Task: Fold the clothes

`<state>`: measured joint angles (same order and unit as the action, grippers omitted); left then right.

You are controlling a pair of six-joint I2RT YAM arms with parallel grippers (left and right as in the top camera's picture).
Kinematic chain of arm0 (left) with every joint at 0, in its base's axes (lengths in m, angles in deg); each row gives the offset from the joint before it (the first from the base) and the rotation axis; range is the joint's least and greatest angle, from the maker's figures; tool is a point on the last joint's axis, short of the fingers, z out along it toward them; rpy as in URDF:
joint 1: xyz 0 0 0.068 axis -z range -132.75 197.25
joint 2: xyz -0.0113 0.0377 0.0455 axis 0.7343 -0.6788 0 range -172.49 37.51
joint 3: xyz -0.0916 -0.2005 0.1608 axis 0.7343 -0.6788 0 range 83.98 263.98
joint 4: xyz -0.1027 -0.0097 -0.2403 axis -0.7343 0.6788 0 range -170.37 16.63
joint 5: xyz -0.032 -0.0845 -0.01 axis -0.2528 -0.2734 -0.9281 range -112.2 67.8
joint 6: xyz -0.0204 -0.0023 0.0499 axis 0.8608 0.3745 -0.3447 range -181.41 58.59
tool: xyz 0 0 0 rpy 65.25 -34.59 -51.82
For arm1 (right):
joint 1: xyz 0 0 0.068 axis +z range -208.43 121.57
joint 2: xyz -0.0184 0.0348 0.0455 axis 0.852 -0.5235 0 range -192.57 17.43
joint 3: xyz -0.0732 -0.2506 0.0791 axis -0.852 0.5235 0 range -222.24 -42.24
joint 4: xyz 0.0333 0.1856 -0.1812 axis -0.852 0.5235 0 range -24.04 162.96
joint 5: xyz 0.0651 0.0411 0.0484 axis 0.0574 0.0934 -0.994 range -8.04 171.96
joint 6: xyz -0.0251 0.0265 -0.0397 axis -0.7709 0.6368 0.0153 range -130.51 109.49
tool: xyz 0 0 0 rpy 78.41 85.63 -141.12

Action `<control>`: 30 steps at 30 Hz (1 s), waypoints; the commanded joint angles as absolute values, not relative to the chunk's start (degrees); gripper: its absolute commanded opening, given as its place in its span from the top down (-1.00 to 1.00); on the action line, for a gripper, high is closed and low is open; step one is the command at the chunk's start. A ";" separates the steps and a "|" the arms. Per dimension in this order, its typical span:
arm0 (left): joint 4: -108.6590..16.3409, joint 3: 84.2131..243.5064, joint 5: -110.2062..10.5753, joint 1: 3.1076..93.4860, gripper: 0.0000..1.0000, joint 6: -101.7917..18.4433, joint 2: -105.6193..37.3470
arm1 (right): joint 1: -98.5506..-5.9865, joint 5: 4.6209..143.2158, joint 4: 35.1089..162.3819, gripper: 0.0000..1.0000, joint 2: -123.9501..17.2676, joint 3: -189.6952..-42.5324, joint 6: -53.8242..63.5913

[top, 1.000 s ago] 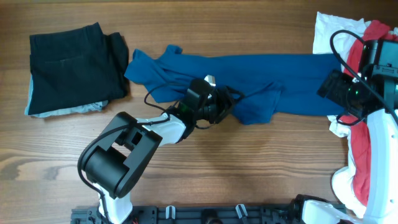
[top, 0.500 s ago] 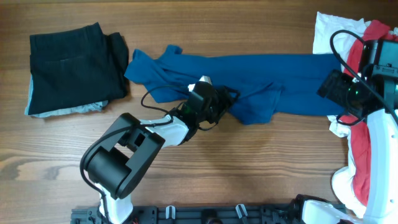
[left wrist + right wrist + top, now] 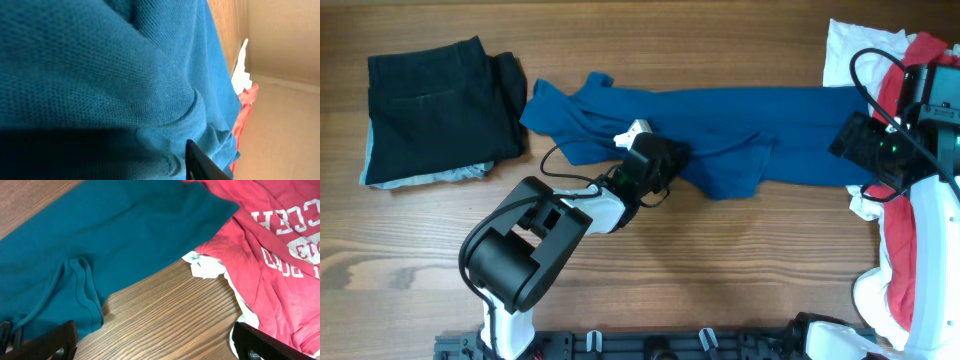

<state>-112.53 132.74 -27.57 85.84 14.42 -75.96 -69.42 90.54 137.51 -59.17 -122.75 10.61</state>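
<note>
Overhead: the blue shirt [image 3: 740, 115] lies stretched across the middle of the desk [image 3: 720, 260], bunched at its left end and reaching right to the heap at the desk's right edge. The left claw [image 3: 645, 150] sits on the shirt's rumpled lower left part, its arm running back to the near edge. Whether it pinches cloth I cannot tell from here. Far left, well apart from the arm, a folded black garment [image 3: 440, 100] rests on a pale grey one [image 3: 380, 165], just beside the shirt's left tip. At right, a white cloth [image 3: 850, 50] and a red top [image 3: 900, 240] are piled under the right arm. The right claw [image 3: 845, 140] hovers over the shirt's right end. Bare wood lies open along the front and the back.

Left wrist: blue knit of the shirt [image 3: 100, 75] fills nearly the whole view, in folds, very close. One dark finger [image 3: 202, 162] pokes in at the bottom. The other is hidden, so the grip cannot be told. A strip of desk [image 3: 227, 30], the white cloth [image 3: 241, 70] and the red top [image 3: 245, 105] show at right.

Right wrist: the right claw [image 3: 155, 347] is spread wide with nothing between its fingers [image 3: 50, 342], above bare desk [image 3: 165, 315]. The shirt [image 3: 100, 245] lies upper left, its hem overlapping the red top [image 3: 280, 245] with white print. White cloth [image 3: 205, 266] peeks out between them.
</note>
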 commanded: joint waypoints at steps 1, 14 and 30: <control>-112.77 132.76 -26.12 85.88 0.56 13.66 -76.94 | -69.55 89.78 137.29 -1.00 -59.52 -123.10 10.00; -105.42 132.76 -49.97 80.79 0.92 1.64 -69.80 | -69.55 88.14 137.46 -0.99 -59.52 -123.10 8.49; -42.08 132.76 -42.49 37.40 0.92 -30.71 -35.13 | -69.55 84.14 137.95 -0.99 -65.94 -121.24 7.53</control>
<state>-42.45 132.80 -44.42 43.98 -22.82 -37.99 -69.42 86.76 137.99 -63.71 -122.16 8.21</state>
